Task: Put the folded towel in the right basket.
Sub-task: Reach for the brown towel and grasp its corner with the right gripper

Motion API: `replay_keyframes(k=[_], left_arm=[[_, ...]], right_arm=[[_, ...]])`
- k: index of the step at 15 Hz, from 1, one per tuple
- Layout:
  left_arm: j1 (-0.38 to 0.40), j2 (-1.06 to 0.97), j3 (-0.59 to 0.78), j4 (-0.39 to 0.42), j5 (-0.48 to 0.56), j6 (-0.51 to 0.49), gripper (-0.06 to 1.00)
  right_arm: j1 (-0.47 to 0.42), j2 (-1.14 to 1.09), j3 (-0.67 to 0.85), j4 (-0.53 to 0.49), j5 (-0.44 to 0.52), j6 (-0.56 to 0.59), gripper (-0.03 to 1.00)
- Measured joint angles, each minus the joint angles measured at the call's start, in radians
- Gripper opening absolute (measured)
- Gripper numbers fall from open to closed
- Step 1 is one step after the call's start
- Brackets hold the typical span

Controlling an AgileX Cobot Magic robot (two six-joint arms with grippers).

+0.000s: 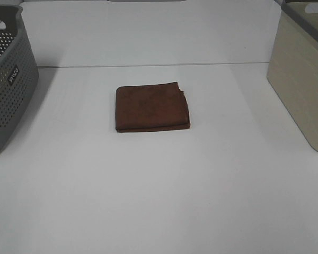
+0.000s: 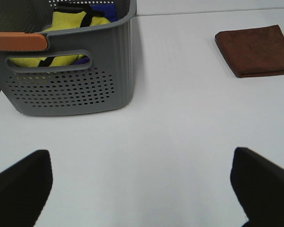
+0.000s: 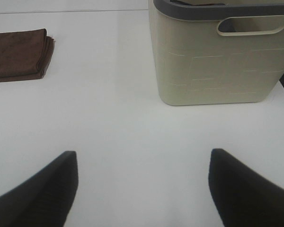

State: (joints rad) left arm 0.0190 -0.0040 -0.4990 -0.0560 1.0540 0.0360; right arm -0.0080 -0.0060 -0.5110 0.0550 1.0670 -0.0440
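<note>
The folded brown towel [image 1: 152, 108] lies flat on the white table, near its middle. It also shows in the left wrist view [image 2: 255, 50] and in the right wrist view [image 3: 18, 54]. The beige right basket [image 1: 302, 79] stands at the table's right edge; the right wrist view shows its wall and handle slot [image 3: 213, 61]. My left gripper [image 2: 142, 189] is open and empty, over bare table near the grey basket. My right gripper [image 3: 142, 189] is open and empty, over bare table in front of the beige basket. Neither arm shows in the exterior view.
A grey perforated basket [image 1: 8, 79] stands at the table's left edge. In the left wrist view it [image 2: 71, 80] holds yellow and blue items and has an orange handle. A seam [image 1: 148, 65] runs across the table behind the towel.
</note>
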Motion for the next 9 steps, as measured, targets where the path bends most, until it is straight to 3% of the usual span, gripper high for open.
replay_keyframes(k=[9], left_arm=[[0.000,0.000,0.000,0.000,0.000,0.000,0.97]], right_arm=[[0.000,0.000,0.000,0.000,0.000,0.000,0.73]])
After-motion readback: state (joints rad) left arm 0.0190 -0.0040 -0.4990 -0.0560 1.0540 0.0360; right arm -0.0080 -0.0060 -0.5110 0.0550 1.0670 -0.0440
